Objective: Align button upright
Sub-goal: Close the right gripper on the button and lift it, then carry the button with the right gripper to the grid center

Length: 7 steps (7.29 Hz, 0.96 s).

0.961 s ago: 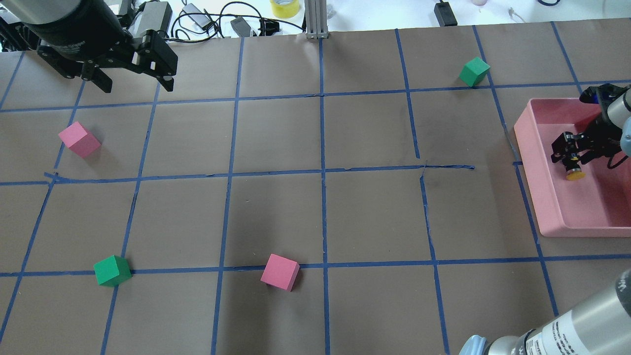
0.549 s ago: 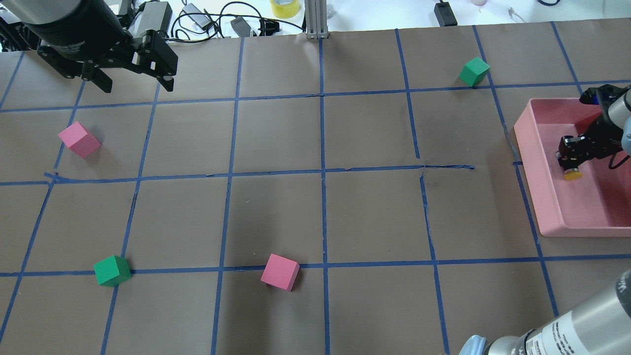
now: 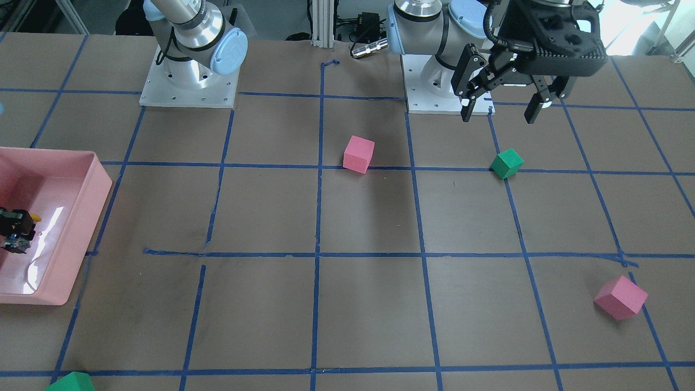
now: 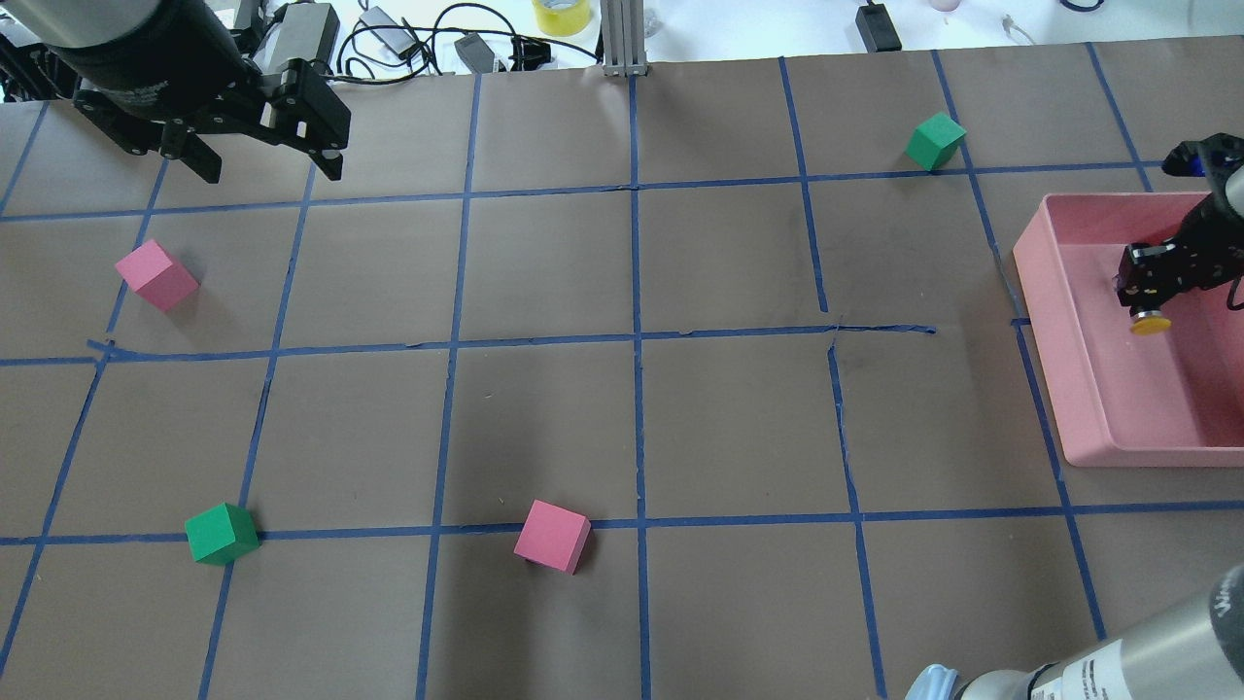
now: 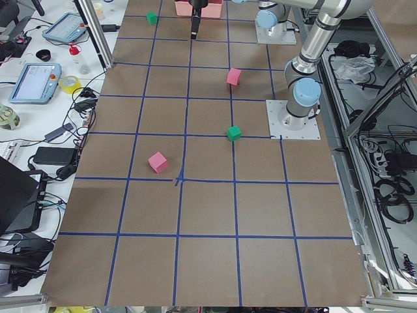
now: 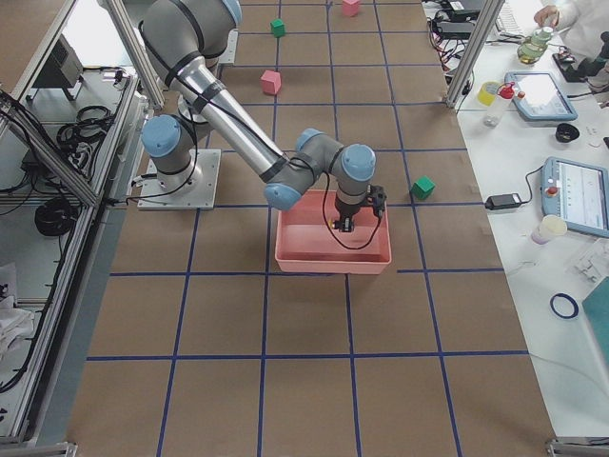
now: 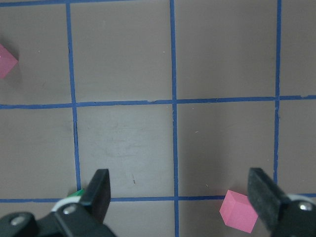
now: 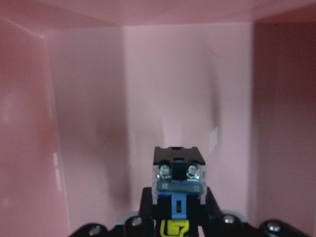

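The button is held in my right gripper (image 4: pixel 1147 292) inside the pink tray (image 4: pixel 1042 297), clear of the tray floor. Its yellow cap (image 4: pixel 1149 326) sticks out on the near side of the fingers in the overhead view. In the right wrist view its greyish contact block (image 8: pixel 177 177) with two screws sits between the fingers, with the tray floor behind. The gripper (image 3: pixel 13 231) also shows at the front view's left edge. My left gripper (image 4: pixel 272 173) is open and empty, high over the far left of the table (image 3: pixel 498 117).
Two pink cubes (image 4: pixel 155 275) (image 4: pixel 552 536) and two green cubes (image 4: pixel 222 534) (image 4: pixel 935 141) lie on the brown gridded table. The left wrist view shows a pink cube (image 7: pixel 239 211) below the open fingers. Cables and tape rolls lie beyond the far edge.
My right gripper has shut on the button and moved up a little within the tray, carrying it. The left arm has not moved.
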Available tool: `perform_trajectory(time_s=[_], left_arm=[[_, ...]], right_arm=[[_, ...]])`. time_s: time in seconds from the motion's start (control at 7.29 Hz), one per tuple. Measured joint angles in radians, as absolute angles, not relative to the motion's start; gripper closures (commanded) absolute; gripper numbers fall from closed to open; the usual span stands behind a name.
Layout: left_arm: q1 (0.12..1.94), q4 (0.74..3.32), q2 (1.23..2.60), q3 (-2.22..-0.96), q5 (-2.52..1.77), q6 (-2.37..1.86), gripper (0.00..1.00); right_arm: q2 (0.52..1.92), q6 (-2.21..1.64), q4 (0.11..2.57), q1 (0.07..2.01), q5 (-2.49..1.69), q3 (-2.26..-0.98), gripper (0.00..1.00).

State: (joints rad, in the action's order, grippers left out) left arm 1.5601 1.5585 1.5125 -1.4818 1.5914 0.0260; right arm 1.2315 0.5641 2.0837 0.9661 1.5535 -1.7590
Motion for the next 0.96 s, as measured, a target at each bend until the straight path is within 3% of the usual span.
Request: perform_trajectory(time_s=[0.41, 0.96], left_arm=[[1.560, 1.559, 1.513, -1.482, 1.591, 0.026, 0.00], [1.560, 1.558, 1.512, -1.482, 1.592, 0.027, 0.00]], right_arm=[[1.300, 0.476, 1.906, 1.106, 1.550, -1.602, 1.00], [1.333, 0.012, 1.877, 1.509, 1.515, -1.551, 1.00]])
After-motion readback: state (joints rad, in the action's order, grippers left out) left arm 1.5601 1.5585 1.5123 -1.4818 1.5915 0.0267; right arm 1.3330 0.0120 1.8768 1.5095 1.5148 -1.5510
